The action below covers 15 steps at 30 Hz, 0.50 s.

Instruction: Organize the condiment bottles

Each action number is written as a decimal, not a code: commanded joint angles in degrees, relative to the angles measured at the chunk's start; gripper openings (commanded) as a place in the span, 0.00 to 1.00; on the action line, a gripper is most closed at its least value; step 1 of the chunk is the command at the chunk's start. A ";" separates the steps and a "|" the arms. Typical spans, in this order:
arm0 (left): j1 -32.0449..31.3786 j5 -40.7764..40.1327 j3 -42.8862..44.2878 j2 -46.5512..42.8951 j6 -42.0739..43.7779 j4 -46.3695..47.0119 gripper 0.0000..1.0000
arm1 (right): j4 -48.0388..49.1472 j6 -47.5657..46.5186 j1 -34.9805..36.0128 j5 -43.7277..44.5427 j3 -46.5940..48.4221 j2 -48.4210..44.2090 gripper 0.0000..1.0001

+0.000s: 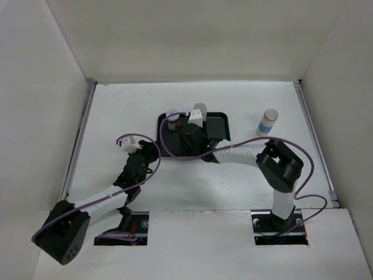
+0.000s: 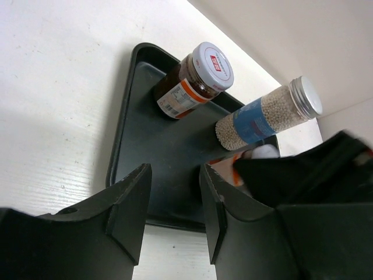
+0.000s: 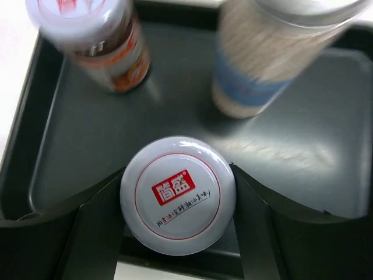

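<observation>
A black tray point(image 1: 221, 123) holds a short dark jar with a red-marked white lid point(image 1: 173, 119) and a tall pale bottle with a blue band point(image 1: 200, 110). Both also show in the left wrist view, the jar point(image 2: 195, 81) and the bottle point(image 2: 268, 114). My right gripper point(image 1: 192, 137) is over the tray, shut on a second dark jar, whose white lid point(image 3: 178, 195) sits between the fingers at the tray's near edge. A second pale bottle point(image 1: 267, 122) stands on the table right of the tray. My left gripper point(image 1: 150, 149) is open and empty, just left of the tray.
White walls enclose the table on the left, back and right. Purple cables loop over both arms, one across the tray's near side point(image 1: 175, 153). In the left wrist view my right gripper point(image 2: 315, 175) fills the right side, above the tray point(image 2: 145, 140).
</observation>
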 commanded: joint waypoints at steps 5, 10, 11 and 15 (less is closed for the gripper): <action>0.18 -0.69 -0.74 -0.35 -0.12 2.03 0.38 | 5.17 -0.92 2.17 -0.95 2.52 -6.94 0.96; 0.00 -0.69 -0.65 -0.79 0.05 2.03 0.41 | 6.05 -0.48 -2.12 2.73 -9.60 -20.90 1.00; 0.09 -0.61 -0.65 -0.53 -0.03 2.03 0.41 | 6.05 -0.22 -4.22 3.53 -12.50 -24.15 1.00; -0.26 0.18 -0.04 0.44 -0.12 2.03 0.42 | 4.21 -0.04 -16.34 6.07 -21.65 -35.41 1.00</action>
